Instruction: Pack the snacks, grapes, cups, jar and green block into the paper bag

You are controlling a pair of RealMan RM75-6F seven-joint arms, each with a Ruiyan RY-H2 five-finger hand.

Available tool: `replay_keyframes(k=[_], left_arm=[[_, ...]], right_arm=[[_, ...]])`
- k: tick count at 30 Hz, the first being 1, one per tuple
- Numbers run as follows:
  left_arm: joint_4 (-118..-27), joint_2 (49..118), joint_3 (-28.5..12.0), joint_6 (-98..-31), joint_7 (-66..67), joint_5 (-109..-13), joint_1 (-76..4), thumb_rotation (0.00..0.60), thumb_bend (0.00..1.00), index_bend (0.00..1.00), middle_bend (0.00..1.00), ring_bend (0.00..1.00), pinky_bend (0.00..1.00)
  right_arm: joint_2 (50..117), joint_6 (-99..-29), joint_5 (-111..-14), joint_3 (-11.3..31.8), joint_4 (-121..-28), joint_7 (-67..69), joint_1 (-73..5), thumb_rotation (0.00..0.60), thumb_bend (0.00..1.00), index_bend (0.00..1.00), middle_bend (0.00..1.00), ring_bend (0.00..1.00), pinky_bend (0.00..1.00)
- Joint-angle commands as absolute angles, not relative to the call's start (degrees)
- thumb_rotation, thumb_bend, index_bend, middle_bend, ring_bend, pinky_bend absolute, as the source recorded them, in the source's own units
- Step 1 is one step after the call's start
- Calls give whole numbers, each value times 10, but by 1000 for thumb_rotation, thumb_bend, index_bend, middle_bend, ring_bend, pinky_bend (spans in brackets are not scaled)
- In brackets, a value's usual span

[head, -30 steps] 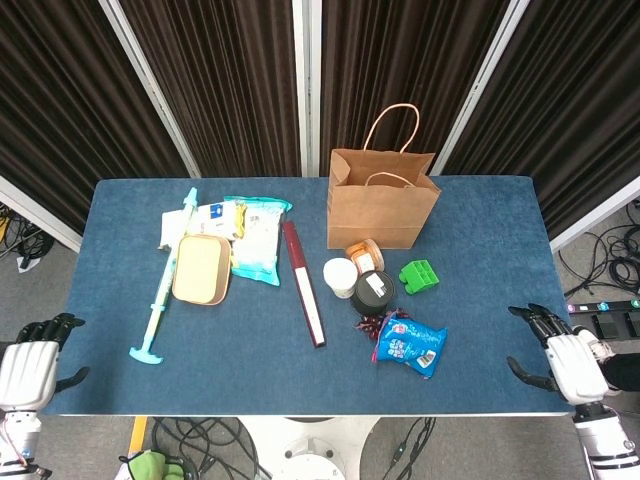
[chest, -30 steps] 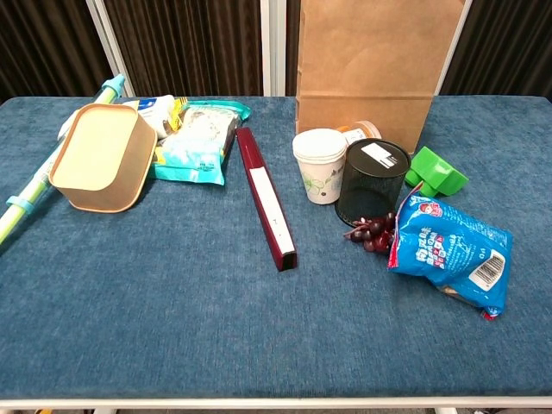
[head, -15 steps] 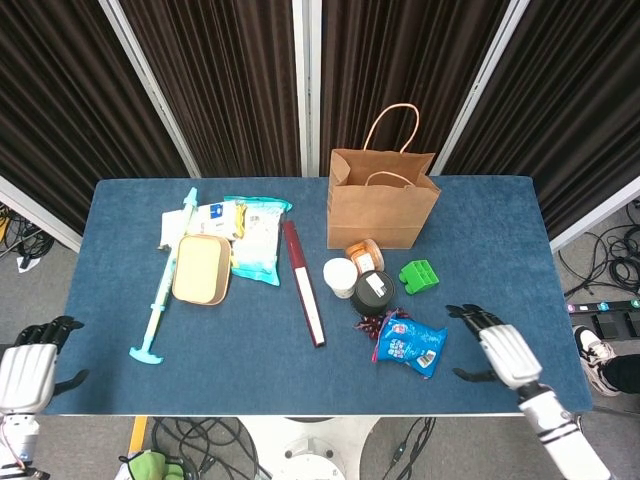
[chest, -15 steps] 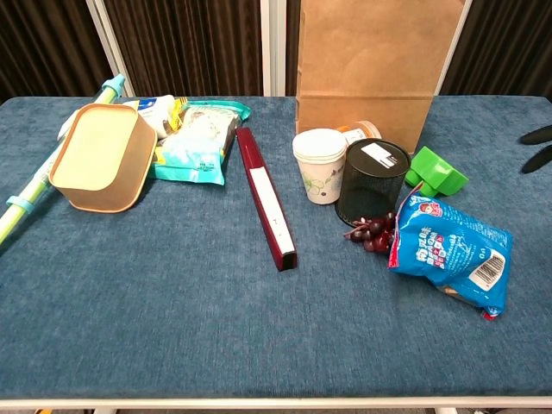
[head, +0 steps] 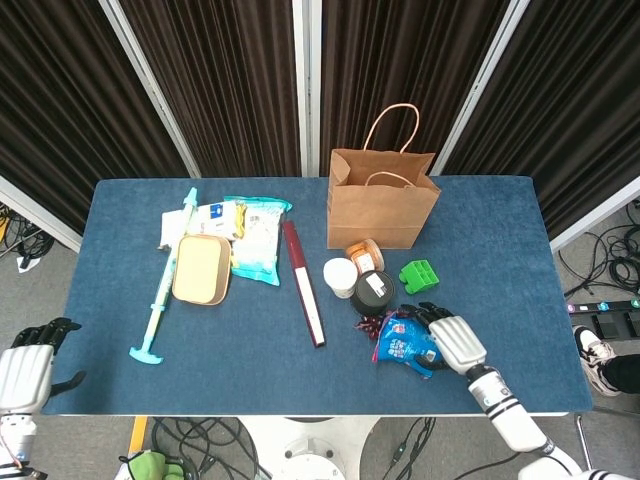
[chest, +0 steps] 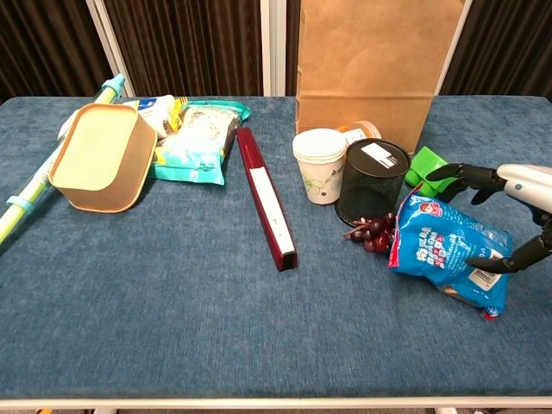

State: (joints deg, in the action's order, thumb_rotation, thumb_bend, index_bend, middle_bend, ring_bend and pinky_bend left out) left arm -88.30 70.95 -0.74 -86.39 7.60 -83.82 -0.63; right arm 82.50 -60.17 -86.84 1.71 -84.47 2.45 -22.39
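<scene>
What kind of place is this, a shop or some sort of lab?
Most likely a robot test lab, not a shop. A blue-covered table stands before dark curtains, loose cables lie on the floor, and a robot hand reaches over a blue snack bag beside a paper bag.

Head view looks down; chest view low, nearer (same table [head: 140, 385]).

Robot hand [head: 452, 340] at blue snack bag [head: 404, 343].
</scene>
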Motion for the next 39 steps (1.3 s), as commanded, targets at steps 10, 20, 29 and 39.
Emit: replay_keyframes(k=[10, 20, 29, 39], left_arm=[[-884, 708, -7, -864, 77, -837, -5, 600, 41, 355, 348, 311, 264], [-890, 703, -8, -869, 81, -846, -7, 600, 41, 356, 347, 311, 264], [-896, 700, -5, -873, 84, -844, -1, 600, 41, 356, 347, 311, 264], [-895, 697, -7, -870, 79, -847, -4, 600, 42, 356, 347, 311, 264]], right_arm=[[843, -694, -926, 19, -810, 72, -221, 600, 362, 626, 576, 444, 503], [748, -790, -975, 94, -866, 119, -258, 600, 362, 644, 587, 447, 521], [695, -752, -867, 227, -892, 128, -335, 600, 362, 646, 583, 447, 521], [707, -665, -735, 301, -804, 90, -420, 600, 350, 644, 580, 447, 521]])
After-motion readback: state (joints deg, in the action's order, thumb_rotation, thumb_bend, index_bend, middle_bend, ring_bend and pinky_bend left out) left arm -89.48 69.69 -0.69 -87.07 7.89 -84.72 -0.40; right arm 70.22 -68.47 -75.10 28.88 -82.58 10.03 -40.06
